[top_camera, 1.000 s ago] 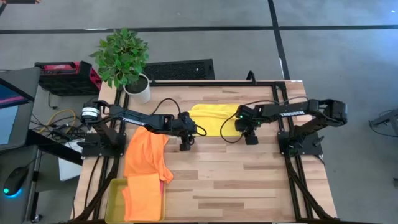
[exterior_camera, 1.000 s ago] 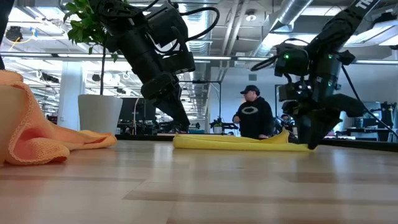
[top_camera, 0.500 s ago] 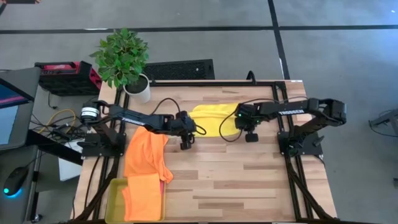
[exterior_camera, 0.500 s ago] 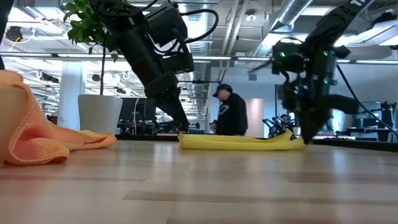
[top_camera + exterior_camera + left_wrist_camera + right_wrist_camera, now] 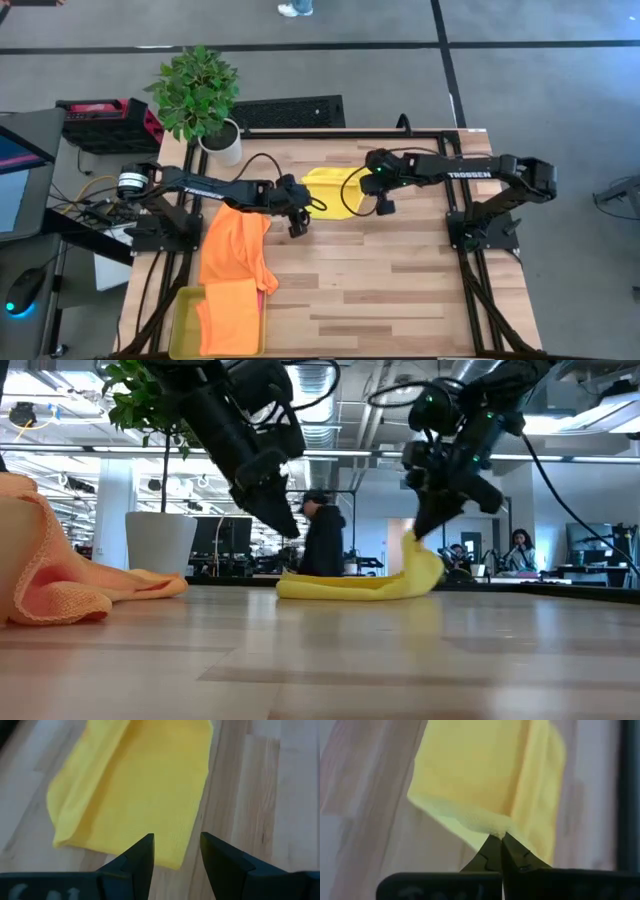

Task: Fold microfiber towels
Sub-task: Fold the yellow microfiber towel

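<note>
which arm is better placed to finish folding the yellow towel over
Right. The right gripper is shut on the yellow towel's edge, lifted off the table. The left gripper is open beside the opposite edge, holding nothing.

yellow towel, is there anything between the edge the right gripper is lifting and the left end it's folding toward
Nothing visible. The right gripper pinches the yellow towel; only the open left gripper sits at the far end.

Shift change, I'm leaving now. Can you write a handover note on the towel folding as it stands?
Right claw: shut on the yellow towel, its edge lifted over toward the left.
Left claw: open, empty, at that towel's near left corner.
Orange towel heaped at the table's left; another orange towel in the tray.
Done: none visibly finished.
Left: complete the yellow fold, then the rest.
</note>
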